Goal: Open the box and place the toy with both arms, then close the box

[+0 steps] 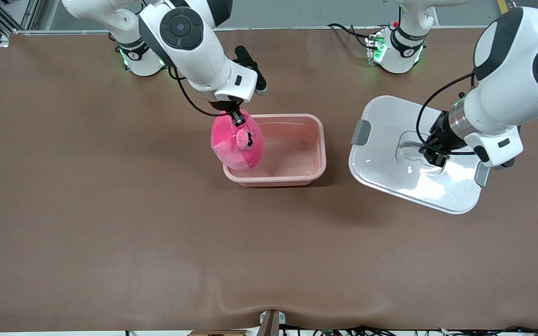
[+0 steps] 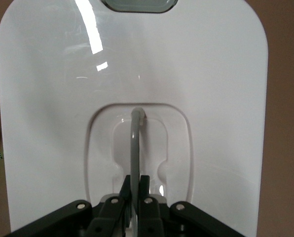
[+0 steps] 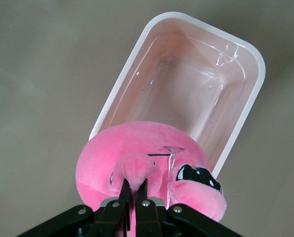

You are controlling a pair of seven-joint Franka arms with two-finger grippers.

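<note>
Toy hangs over the open box, lid held aside.
Your right gripper (image 1: 242, 128) pinches the toy's (image 1: 231, 147) nub over the box's (image 1: 318, 154) nine-o'clock end; your left gripper (image 1: 432, 156) clamps the lid's (image 1: 390, 172) handle (image 2: 135, 148).

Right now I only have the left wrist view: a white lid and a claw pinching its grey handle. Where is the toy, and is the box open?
Observer: The toy hangs from the right claw over the right-arm end of the box, not yet inside.
Operator: Is that grip firm?
Observer: In the right wrist view the right claw is shut on the toy's small nub.
Operator: And the box?
Observer: Open and bare inside; the lid is held up in the air beside it, toward the left arm's end.
Operator: Where does my claw sit from the front?
Observer: The left claw is down in the lid's central recess, shut on the handle.
</note>
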